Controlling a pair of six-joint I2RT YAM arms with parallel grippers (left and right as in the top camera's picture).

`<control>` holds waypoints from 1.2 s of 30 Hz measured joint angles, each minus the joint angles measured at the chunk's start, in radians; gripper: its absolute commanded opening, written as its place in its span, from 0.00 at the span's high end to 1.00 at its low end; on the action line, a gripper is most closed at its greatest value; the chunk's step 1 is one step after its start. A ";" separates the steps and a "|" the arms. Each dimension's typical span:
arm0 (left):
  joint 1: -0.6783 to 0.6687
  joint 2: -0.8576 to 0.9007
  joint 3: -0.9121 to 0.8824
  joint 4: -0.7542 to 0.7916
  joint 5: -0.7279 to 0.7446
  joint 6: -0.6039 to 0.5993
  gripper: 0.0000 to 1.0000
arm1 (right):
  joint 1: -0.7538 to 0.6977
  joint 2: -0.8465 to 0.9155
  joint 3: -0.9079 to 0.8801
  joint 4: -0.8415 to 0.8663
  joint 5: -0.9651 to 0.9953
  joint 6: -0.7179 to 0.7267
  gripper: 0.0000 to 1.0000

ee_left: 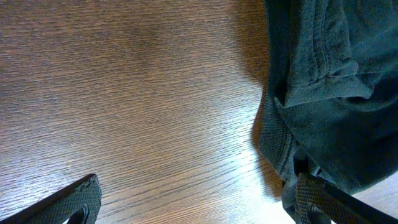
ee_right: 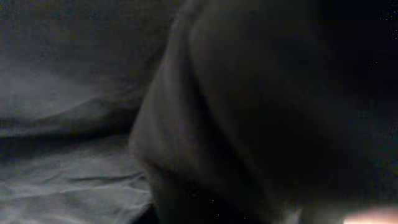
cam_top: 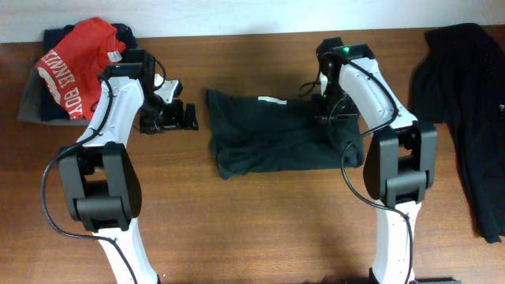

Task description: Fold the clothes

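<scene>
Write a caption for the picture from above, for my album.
Black T-shirt folded partway on a wooden table, left gripper open beside it, right gripper at its other side.

place: robotics lab | cues: bare wooden table (cam_top: 260,237), two mounted arms (cam_top: 106,181)

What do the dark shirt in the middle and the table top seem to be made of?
Shirt: soft knitted fabric, probably cotton, matte; stitched hem and limp folds show in the left wrist view. Table: wood or wood-look laminate, slight sheen; fine brown grain lines.
</scene>
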 measured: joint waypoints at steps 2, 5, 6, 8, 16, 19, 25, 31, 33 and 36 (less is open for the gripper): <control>0.000 0.000 0.000 0.000 0.000 0.000 0.01 | 0.010 0.000 0.000 0.001 -0.009 0.005 0.62; 0.000 0.000 0.000 0.000 0.000 0.000 0.01 | 0.023 0.000 0.000 0.000 -0.016 0.016 0.59; 0.000 0.000 0.000 0.000 0.000 0.000 0.01 | 0.024 0.000 0.000 0.000 -0.016 0.018 0.59; 0.000 0.000 0.000 0.000 0.000 0.000 0.01 | 0.029 0.000 0.000 0.001 -0.023 0.021 0.59; 0.000 0.000 0.000 0.000 0.000 0.000 0.01 | 0.033 0.001 0.012 0.031 -0.114 0.024 0.60; 0.000 0.000 0.000 0.000 0.000 0.000 0.01 | 0.033 0.006 0.060 0.025 -0.135 0.024 0.57; 0.000 0.000 0.000 -0.004 0.000 0.000 0.01 | 0.018 0.006 0.204 0.018 -0.136 0.027 0.47; 0.000 0.000 0.000 -0.006 0.000 0.000 0.01 | -0.050 0.006 0.217 -0.011 -0.113 0.026 0.94; 0.000 0.000 0.000 -0.006 0.000 0.000 0.01 | -0.074 0.006 0.209 -0.010 -0.105 0.024 0.96; 0.000 0.000 0.000 -0.006 0.000 0.000 0.01 | -0.098 0.006 0.164 0.006 -0.101 0.027 0.96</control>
